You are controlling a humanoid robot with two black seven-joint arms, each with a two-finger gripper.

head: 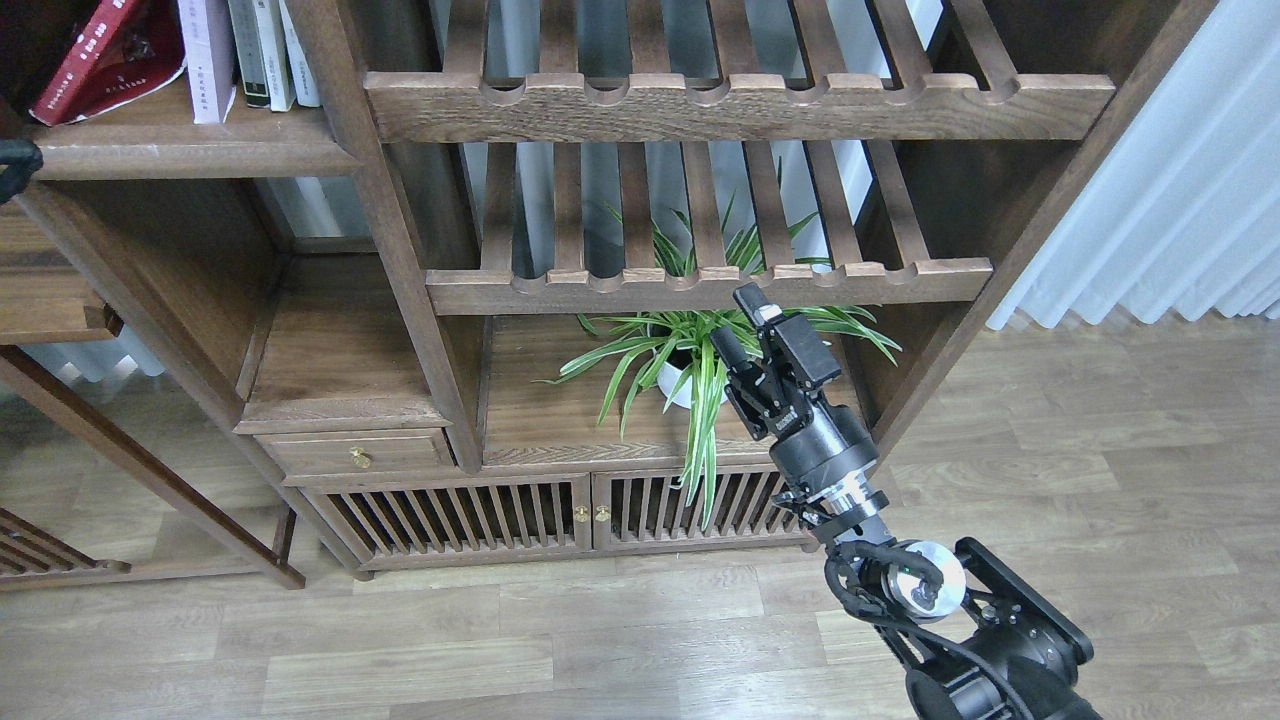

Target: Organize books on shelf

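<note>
Dark plank shelf, top left: red book leans tilted, lavender book upright beside it, maroon one not visible. Straightening left, I judge. Right gripper narrow, empty, far off; left gripper unreadable

Dark brown shelf, coloured books

A red book and a white-lavender book are seen; the plant is striped green-white in a white pot.

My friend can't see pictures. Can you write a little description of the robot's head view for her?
A dark wooden shelf at top left holds a leaning red book, a white-lavender book and thin upright books. The robot's right end effector is raised empty before a potted spider plant under slatted racks.
</note>
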